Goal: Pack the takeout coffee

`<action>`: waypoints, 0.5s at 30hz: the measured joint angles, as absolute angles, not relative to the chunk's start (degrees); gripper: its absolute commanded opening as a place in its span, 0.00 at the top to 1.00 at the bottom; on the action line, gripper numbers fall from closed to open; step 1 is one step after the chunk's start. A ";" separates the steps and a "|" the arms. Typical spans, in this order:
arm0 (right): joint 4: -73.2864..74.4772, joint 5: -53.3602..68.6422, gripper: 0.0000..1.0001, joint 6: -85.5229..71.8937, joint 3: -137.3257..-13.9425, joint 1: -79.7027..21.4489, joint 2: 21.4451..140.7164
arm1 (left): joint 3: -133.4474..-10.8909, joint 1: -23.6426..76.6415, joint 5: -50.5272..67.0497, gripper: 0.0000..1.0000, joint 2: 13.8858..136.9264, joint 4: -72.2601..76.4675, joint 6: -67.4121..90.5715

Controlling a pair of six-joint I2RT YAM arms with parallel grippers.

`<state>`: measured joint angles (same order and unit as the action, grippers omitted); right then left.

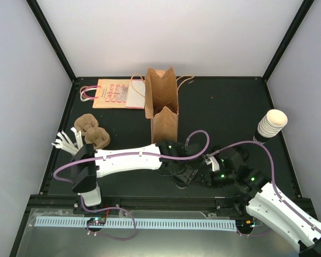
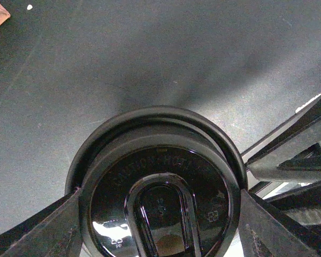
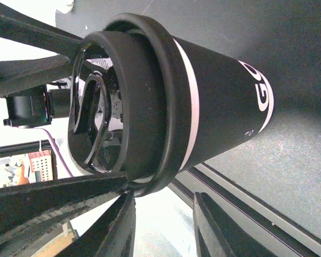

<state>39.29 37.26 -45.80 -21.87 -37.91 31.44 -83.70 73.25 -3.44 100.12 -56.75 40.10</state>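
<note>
Both left gripper jaws clamp takeout coffee by glossy round lid, matte dark table beyond, right gripper half-open, empty.

The round black plastic lid caught between the fingers of the left pincer is glossy and smooth. It throws back bright glints and has raised lettering moulded in, while the fingers look matt black and faintly grainy. The tapered black takeout cup with a white band has a smooth, dull satin skin, paper by the look of it. Under the pincer the dark table top is matt and finely speckled. Beyond the pincer the upright brown paper bag is creased and matt, and out to the pincer's left the brown moulded pulp trays look rough and fibrous.
</note>
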 measured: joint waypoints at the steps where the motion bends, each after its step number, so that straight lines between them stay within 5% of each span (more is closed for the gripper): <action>1: 38.85 37.23 0.69 -46.13 -21.80 -37.91 31.59 | -83.66 73.25 -3.46 0.42 100.12 -56.69 40.10; 9: 35.53 37.80 0.86 -48.38 -20.34 -38.13 32.51 | -83.37 73.38 -3.49 0.42 99.96 -56.69 40.07; 15: 35.64 37.60 0.87 -48.88 -20.88 -38.28 33.28 | -83.31 73.49 -3.77 0.42 99.96 -56.55 40.07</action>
